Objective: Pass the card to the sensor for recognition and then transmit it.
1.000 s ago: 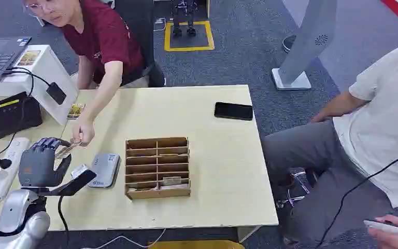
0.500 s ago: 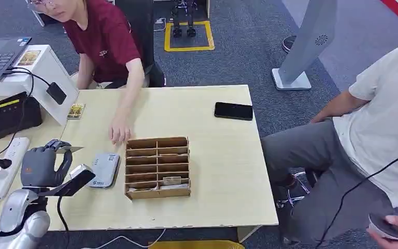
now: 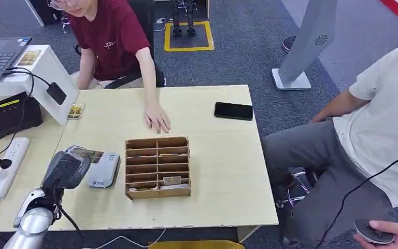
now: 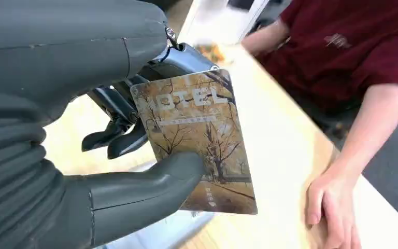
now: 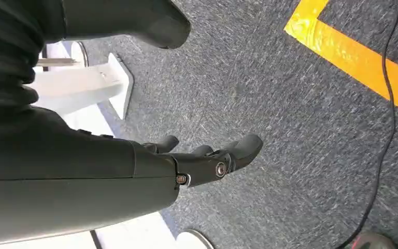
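- Now our left hand [image 3: 66,168] holds the card [image 4: 197,137], pinched between the thumb and the dark fingers [image 4: 115,139], so its picture side faces out.
- We hold the card just above the grey sensor [image 3: 103,170] on the table [image 3: 217,155], likely so it can be read.
- Beside the sensor sits a wooden box [image 3: 157,167] with little slots, maybe for cards.
- Our right hand [image 5: 207,158] hangs over the floor, fingers loosely apart, holding nothing.
- Across the table, a person's hand [image 3: 157,118] lies flat, perhaps waiting for the card.
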